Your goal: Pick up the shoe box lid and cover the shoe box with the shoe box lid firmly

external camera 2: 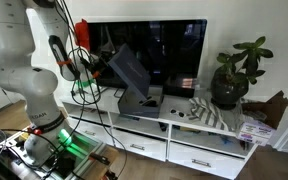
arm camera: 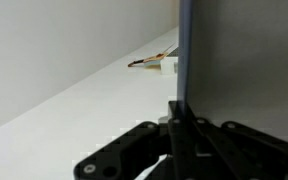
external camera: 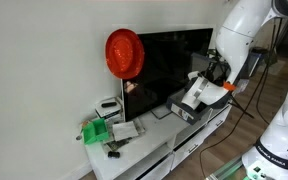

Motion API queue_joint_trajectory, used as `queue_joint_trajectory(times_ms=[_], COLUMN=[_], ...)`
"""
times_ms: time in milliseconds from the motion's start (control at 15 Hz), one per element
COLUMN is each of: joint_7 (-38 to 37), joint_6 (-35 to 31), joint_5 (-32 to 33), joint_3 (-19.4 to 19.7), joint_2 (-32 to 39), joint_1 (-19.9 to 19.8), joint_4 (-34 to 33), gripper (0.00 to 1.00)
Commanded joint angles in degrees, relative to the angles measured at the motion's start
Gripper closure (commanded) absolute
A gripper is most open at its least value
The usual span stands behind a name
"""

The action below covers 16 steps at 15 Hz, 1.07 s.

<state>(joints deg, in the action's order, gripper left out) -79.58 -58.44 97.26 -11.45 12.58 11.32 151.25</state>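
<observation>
My gripper (arm camera: 177, 125) is shut on the edge of the shoe box lid (arm camera: 246, 60), which fills the right of the wrist view as a grey upright sheet. In both exterior views the lid is held tilted in the air and looks dark blue-grey. The gripper (external camera 2: 104, 66) grips it at its upper edge. The shoe box (external camera 2: 144, 103) sits open just below the lid on the white cabinet, in front of the TV, and also shows in an exterior view (external camera: 180, 109).
A black TV (external camera 2: 169, 55) stands behind the box. A red hat (external camera: 124, 52) hangs at the TV's corner. A green object (external camera: 96, 131) and a small white device (external camera: 109, 105) lie on the cabinet (external camera: 154, 140). A potted plant (external camera 2: 236, 72) stands at the far end.
</observation>
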Motion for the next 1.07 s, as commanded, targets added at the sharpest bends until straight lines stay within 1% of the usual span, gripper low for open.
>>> queue_joint_trajectory(times_ms=[0, 67, 133, 200, 267, 333, 467, 800, 1000], joint_7=[0.0, 0.0, 0.0, -1.0, -1.7, -2.7, -4.1, -9.8, -13.3], joint_6=[0.2, 0.2, 0.2, 2.0, 1.6, 3.2, 4.3, 10.2, 11.9], joint_5=[0.0, 0.0, 0.0, -0.3, -0.1, 0.1, 0.1, 0.4, 0.1], joint_3=[-0.5, -0.5, -0.5, -0.2, 0.0, 0.4, 1.0, 3.2, 3.7], joint_2=[0.1, 0.1, 0.1, 1.9, 2.8, 4.2, 6.6, 14.9, 18.9], joint_1=[-0.5, -0.5, -0.5, -0.5, -0.7, -0.7, -1.1, -2.6, -3.4], joint_4=[-0.2, -0.2, -0.2, -1.4, -1.8, -2.5, -3.7, -7.9, -10.7], gripper=[0.96, 0.96, 0.99, 0.99, 0.99, 0.99, 0.99, 0.99, 0.99])
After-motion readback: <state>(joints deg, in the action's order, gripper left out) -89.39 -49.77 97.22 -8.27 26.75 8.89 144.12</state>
